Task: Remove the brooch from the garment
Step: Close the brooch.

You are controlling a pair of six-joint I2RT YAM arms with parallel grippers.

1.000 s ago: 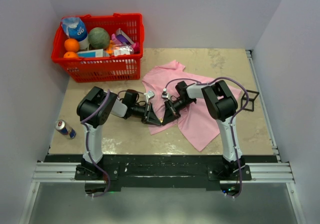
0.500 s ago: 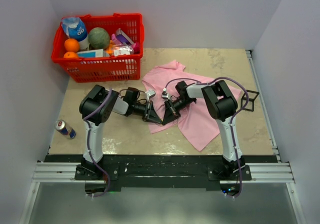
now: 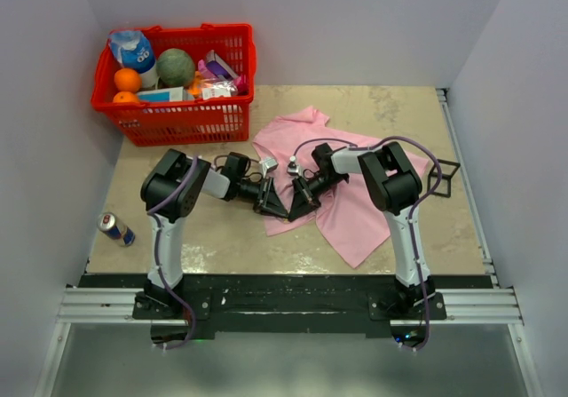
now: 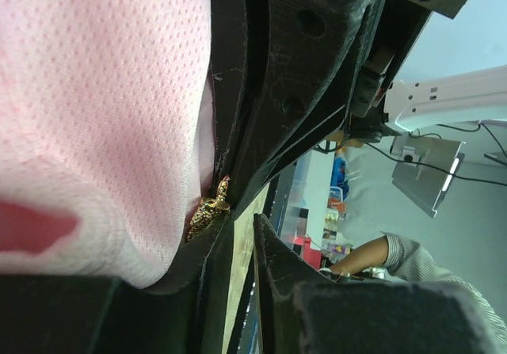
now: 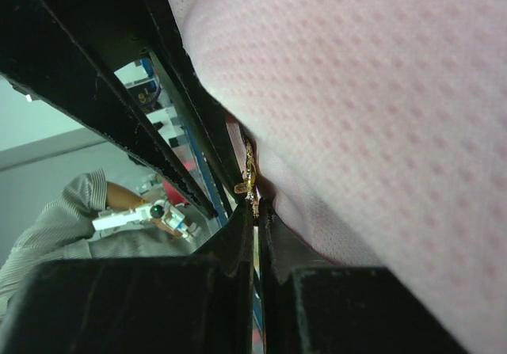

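The garment [image 3: 364, 202] is a light pink T-shirt lying rumpled on the table right of centre. Both grippers meet tip to tip at its near left edge. My left gripper [image 3: 280, 210] has its jaws a little apart, and the table shows through the gap in the left wrist view [image 4: 242, 226]. The brooch [image 4: 207, 211], a small gold cluster, sits just outside its left finger against the pink cloth [image 4: 103, 93]. My right gripper [image 3: 295, 212] is shut [image 5: 257, 208], with the brooch [image 5: 249, 181] pinched at its fingertips and the cloth [image 5: 380, 116] bulging beside it.
A red basket [image 3: 177, 122] of groceries stands at the back left. A drink can [image 3: 115, 228] lies near the table's left edge. A black wire stand [image 3: 444, 179] sits right of the shirt.
My left gripper's jaws have parted from shut, and it has edged slightly toward the right gripper. The right gripper stays shut in the same place.
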